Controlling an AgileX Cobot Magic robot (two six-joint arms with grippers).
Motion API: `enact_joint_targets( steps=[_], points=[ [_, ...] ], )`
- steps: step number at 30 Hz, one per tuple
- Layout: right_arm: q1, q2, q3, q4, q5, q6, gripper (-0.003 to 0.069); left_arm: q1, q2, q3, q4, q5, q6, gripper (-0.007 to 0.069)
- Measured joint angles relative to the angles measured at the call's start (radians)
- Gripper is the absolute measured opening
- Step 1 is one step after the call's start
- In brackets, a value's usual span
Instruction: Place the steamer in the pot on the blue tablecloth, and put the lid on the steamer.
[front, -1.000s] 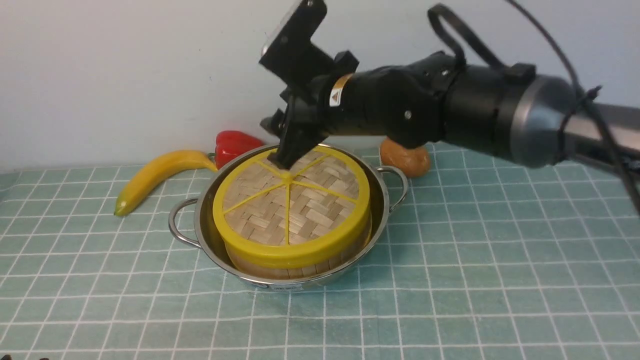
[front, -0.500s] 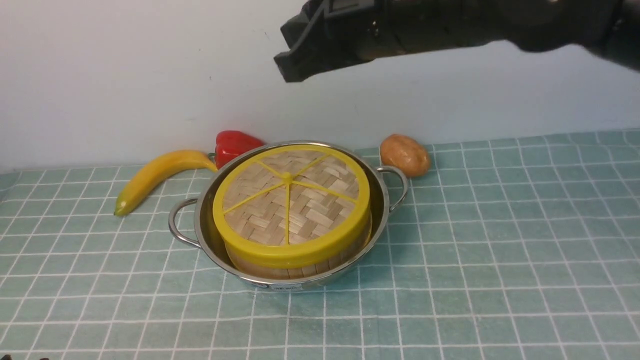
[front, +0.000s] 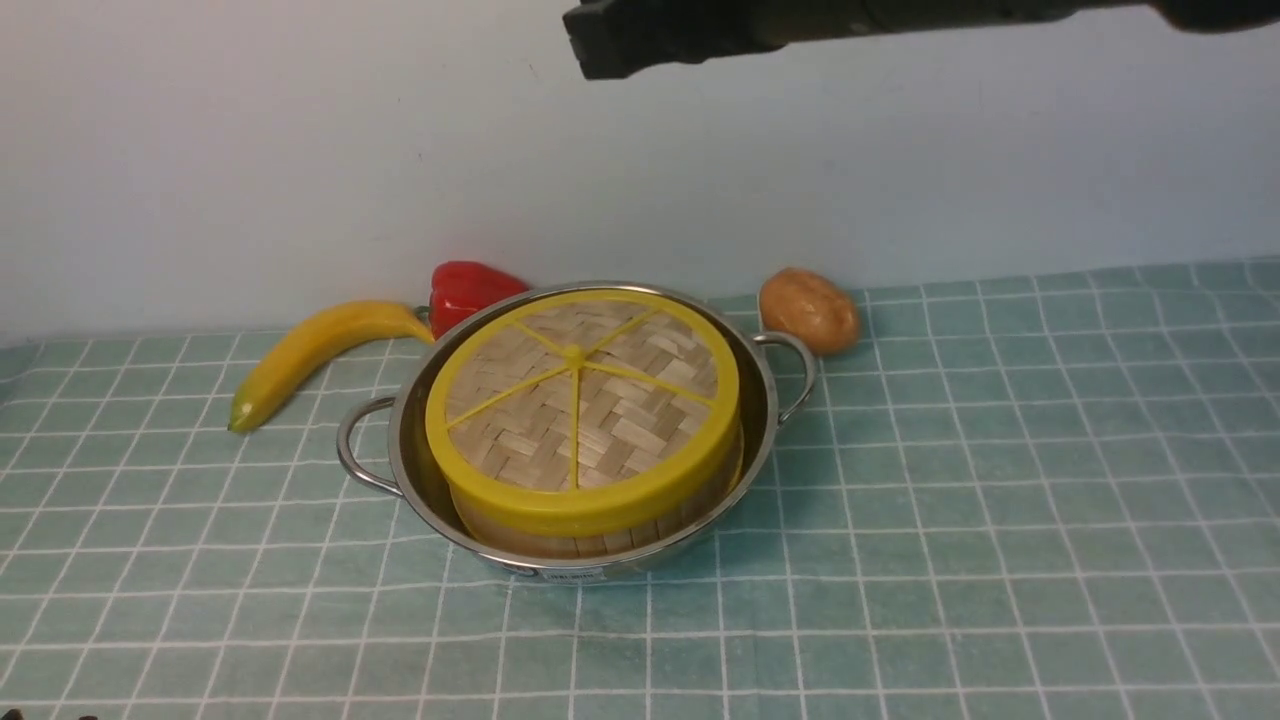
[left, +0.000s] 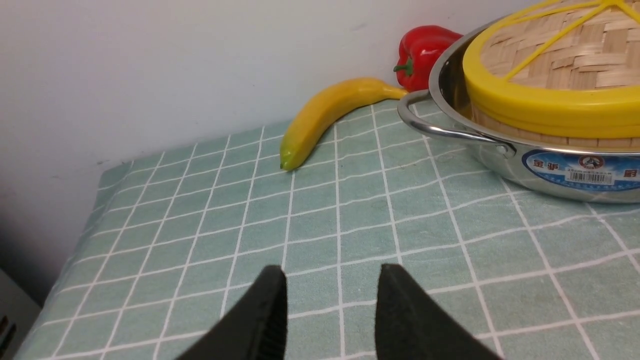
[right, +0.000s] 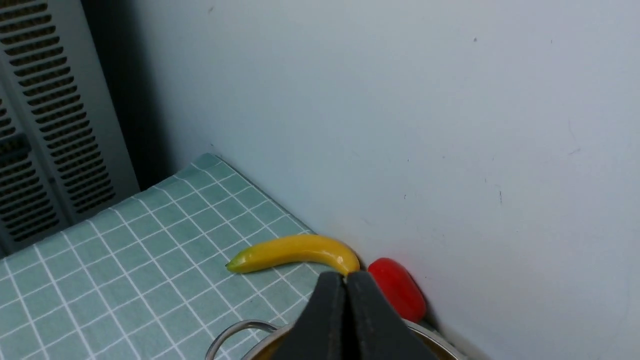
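The steel pot (front: 405, 440) (left: 550, 170) sits on the blue tablecloth (front: 950, 500) (left: 350, 210). Inside it stands the steamer (front: 590, 535) (left: 520, 131), only its bamboo side showing. The woven lid (front: 585, 400) (left: 565, 60) with yellow rim and spokes lies flat on the steamer. My right gripper (front: 590, 45) (right: 346, 282) hangs high above the pot, shut with nothing between its fingers. My left gripper (left: 331, 275) hovers low over the cloth to the pot's left, open and empty; the front view does not show it.
A yellow banana (front: 310, 355) (left: 325, 112) (right: 295, 252) and a red pepper (front: 470, 290) (left: 425, 50) (right: 397, 287) lie behind the pot near the wall. A brown potato (front: 808, 310) sits behind the pot's right handle (front: 795, 370). A vented panel (right: 40, 110) stands beyond the table's left edge.
My right gripper has risen well above the pot and shut. The lid stays on the steamer. The left side is unchanged.
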Motion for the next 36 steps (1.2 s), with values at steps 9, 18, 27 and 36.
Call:
enact_joint_targets(
  steps=[9,18,27,36],
  points=[
    [-0.108,-0.34,0.295,-0.271,0.112,0.076,0.0011,0.0,0.0,0.0,0.0,0.0,0.0,0.0243],
    [-0.495,-0.929,0.871,-0.315,-0.059,0.258,0.0026,0.0,0.0,0.0,0.0,0.0,0.0,0.0243],
    [-0.734,-1.379,1.402,-0.314,-0.395,0.367,0.0041,0.0,0.0,0.0,0.0,0.0,0.0,0.0243],
    [-0.741,-1.501,1.68,-0.3,-0.523,0.425,0.0059,0.0,0.0,0.0,0.0,0.0,0.0,0.0243]
  ],
)
